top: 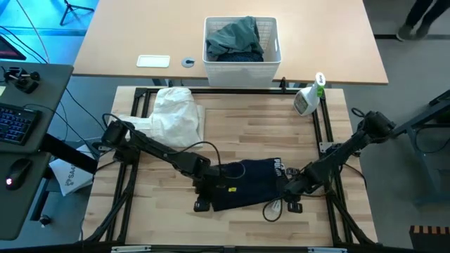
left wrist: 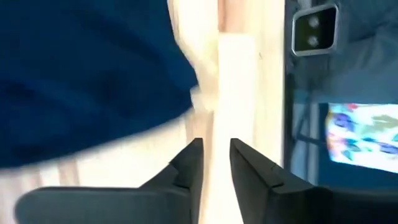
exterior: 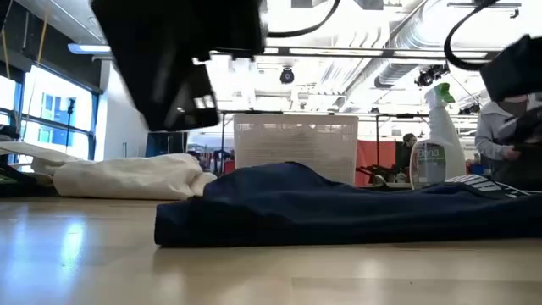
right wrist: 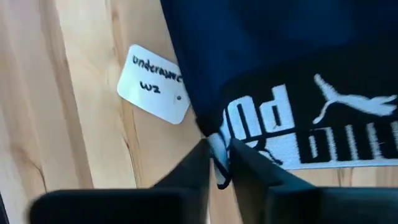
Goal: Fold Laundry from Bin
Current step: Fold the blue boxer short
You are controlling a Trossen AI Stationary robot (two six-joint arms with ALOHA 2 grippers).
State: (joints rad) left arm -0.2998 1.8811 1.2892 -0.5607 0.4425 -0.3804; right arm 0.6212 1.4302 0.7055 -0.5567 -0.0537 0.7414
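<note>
Nearest the front edge of the bench [top: 232, 126], a navy garment with a black Puma waistband [top: 246, 179] lay spread flat on the wood, and the right arm was down at it. The left end effector [left wrist: 216, 163] hovered at the garment's left side, its fingers narrowly parted with only bare wood showing between them, the cloth's edge just beside it and not gripped. The right end effector [right wrist: 217, 163] was at the right side, by the waistband with its white lettering, its fingers nearly together on a small bit of the white-edged hem. A white paper tag [right wrist: 154, 84] with handwriting lay on the wood just beside that corner. Farther back on the left of the bench, a white cloth [top: 176, 112] lay in a loose, rumpled heap, well apart from the navy piece. At the back right corner stood a spray bottle [top: 308, 98] with a green top. Beyond the bench, on a lighter table, the white laundry bin [top: 241, 60] sat upright holding a grey-green top [top: 235, 39] bunched over something darker.
</note>
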